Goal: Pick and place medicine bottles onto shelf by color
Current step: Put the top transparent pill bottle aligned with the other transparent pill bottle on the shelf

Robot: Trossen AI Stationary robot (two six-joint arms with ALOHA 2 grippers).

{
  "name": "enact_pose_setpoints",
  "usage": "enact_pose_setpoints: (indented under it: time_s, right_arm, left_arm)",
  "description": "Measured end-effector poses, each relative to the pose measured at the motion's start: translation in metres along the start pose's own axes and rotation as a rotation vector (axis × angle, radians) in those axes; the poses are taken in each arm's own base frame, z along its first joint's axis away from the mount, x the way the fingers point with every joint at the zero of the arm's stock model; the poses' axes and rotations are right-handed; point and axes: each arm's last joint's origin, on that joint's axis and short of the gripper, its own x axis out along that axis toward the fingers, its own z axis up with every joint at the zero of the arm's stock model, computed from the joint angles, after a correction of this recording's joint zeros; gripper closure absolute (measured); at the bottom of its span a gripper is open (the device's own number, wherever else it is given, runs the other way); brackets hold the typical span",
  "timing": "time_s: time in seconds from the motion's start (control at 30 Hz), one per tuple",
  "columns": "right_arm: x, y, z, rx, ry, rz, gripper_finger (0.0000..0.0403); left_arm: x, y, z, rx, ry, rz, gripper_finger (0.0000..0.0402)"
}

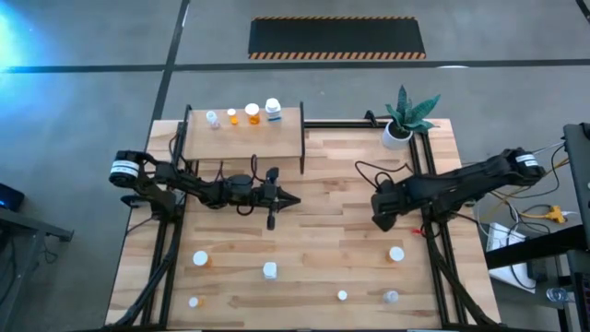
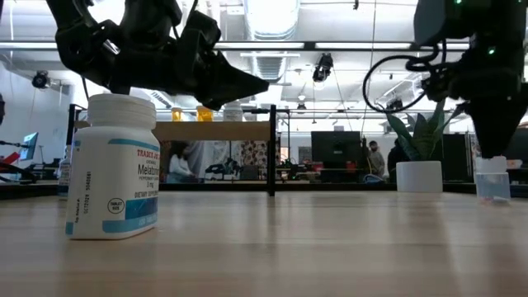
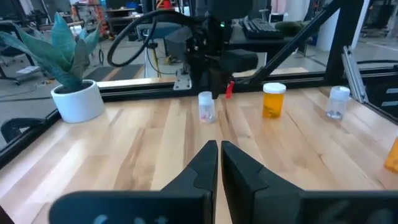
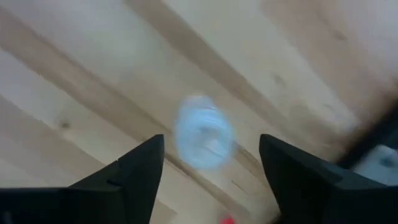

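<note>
The shelf (image 1: 244, 136) stands at the table's far left and carries several medicine bottles, among them an orange one (image 1: 252, 113) and a white one (image 1: 273, 109). A clear-bluish bottle (image 4: 204, 138) stands upright on the table. My right gripper (image 4: 211, 146) points down over it, open, a finger on either side of its cap and not touching. In the low view that bottle (image 2: 492, 177) stands just under the dark fingers. My left gripper (image 3: 219, 155) is shut on nothing. It hangs level above the table's middle (image 1: 293, 198) and points toward the right arm.
More bottles stand loose on the near half of the table: a white one with a blue label (image 2: 111, 169), an orange one (image 1: 200, 259), one at the right (image 1: 396, 254) and small ones by the front edge (image 1: 342, 295). A potted plant (image 1: 398, 134) stands at the far right.
</note>
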Motion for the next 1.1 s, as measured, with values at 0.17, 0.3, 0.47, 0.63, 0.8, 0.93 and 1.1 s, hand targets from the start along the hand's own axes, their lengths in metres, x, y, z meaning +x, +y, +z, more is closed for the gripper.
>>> enact_pose_setpoints:
  time_s: [0.17, 0.3, 0.47, 0.63, 0.8, 0.93, 1.1]
  right_arm:
    - [0.011, 0.007, 0.002, -0.017, 0.002, 0.061, 0.019]
    - [0.015, 0.006, 0.001, -0.018, 0.018, 0.043, 0.0237]
    - [0.01, 0.011, 0.005, -0.062, -0.014, 0.075, 0.028]
    - [-0.009, 0.026, 0.024, -0.153, -0.137, 0.159, 0.028]
    - [-0.028, 0.052, 0.064, -0.319, -0.285, 0.213, 0.028]
    - [-0.033, 0.079, 0.108, -0.499, -0.346, 0.211, 0.028]
    - [-0.023, 0.12, 0.158, -0.729, -0.33, 0.235, 0.0275]
  left_arm:
    - [0.0, 0.0, -0.001, 0.0, 0.008, -0.001, 0.0398]
    - [-0.001, 0.0, -0.003, -0.001, 0.019, -0.001, 0.0398]
    - [-0.007, 0.0, -0.005, -0.003, 0.027, 0.004, 0.0398]
    - [-0.025, 0.0, -0.005, -0.003, 0.02, 0.052, 0.0398]
    - [-0.048, 0.001, -0.001, -0.003, -0.017, 0.098, 0.0398]
    - [-0.067, 0.001, 0.002, -0.01, -0.054, 0.103, 0.0398]
    - [-0.083, 0.0, 0.0, -0.012, -0.077, 0.105, 0.0398]
